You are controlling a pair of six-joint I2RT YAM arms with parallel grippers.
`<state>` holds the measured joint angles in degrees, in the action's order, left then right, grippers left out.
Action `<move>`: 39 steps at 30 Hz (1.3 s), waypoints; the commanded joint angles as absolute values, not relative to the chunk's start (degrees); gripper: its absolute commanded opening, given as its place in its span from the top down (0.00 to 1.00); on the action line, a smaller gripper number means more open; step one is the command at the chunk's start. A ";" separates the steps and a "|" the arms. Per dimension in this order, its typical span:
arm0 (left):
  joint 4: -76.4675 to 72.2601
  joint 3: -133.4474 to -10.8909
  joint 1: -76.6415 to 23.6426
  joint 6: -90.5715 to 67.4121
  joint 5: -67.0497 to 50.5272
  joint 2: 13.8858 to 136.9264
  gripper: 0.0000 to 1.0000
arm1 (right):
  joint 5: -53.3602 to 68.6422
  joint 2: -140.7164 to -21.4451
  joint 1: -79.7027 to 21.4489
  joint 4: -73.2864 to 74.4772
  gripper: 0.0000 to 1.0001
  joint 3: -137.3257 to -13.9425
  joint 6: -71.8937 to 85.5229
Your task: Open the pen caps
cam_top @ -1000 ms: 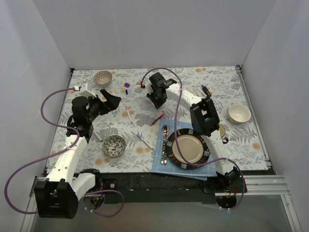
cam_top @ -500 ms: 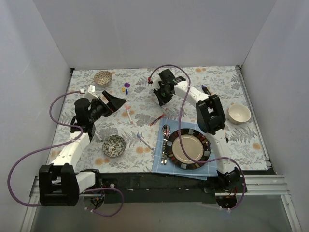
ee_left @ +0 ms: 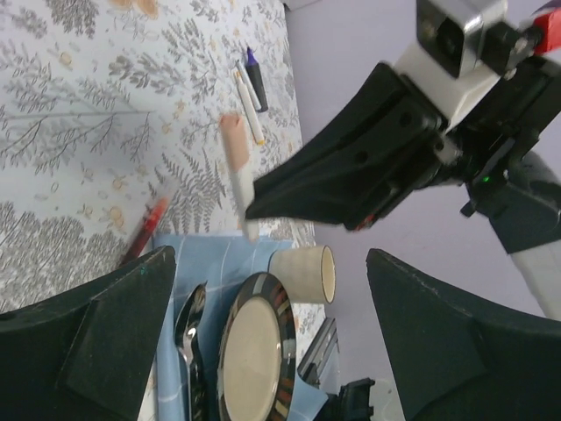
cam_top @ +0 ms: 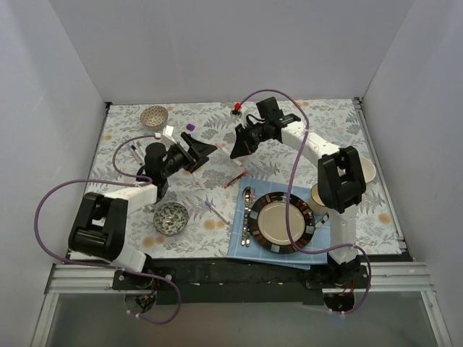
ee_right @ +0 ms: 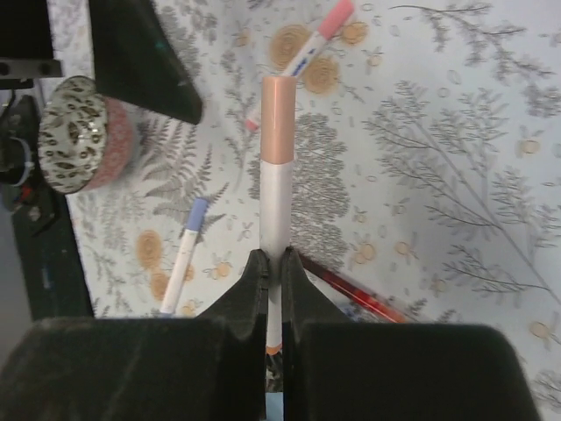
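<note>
A thin white-barrelled pen (ee_right: 277, 197) with a pale peach plastic cap (ee_right: 278, 118) is clamped by its barrel between the jaws of the right gripper (ee_right: 275, 263) and is held above the grey floral tablecloth (ee_right: 438, 175). Its capped end is pointed toward the left gripper (ee_left: 270, 254), whose jaws are spread wide around nothing. A pink-capped pen (ee_right: 302, 39), a blue-capped pen (ee_right: 182, 263) and a red pen (ee_right: 355, 294) are seen lying on the cloth.

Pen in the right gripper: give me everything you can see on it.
The pen is a thin white barrel, plastic by its look, with a peach cap seated on the end pointing away from the right gripper. That gripper's jaws are shut on the barrel's rear part. It hangs clear of the floral tablecloth; nothing else touches it.
</note>
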<state>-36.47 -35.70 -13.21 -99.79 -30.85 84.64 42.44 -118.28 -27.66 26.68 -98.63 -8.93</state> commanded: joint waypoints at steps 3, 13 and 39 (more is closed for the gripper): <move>-37.27 -42.53 -16.34 -99.32 -23.74 89.29 0.19 | 55.28 -117.33 -27.95 23.12 0.99 -96.59 -4.40; -30.50 -48.16 -19.51 -94.48 -17.14 91.85 0.34 | 58.10 -117.16 -27.95 21.27 0.99 -95.98 -1.85; -37.87 -47.81 -21.36 -94.65 -25.48 92.02 1.00 | 62.58 -116.98 -29.35 17.50 0.45 -93.43 -0.53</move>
<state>-32.95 -47.03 -20.67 -92.90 -21.91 92.40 60.47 -118.34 -28.36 20.60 -93.82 -1.58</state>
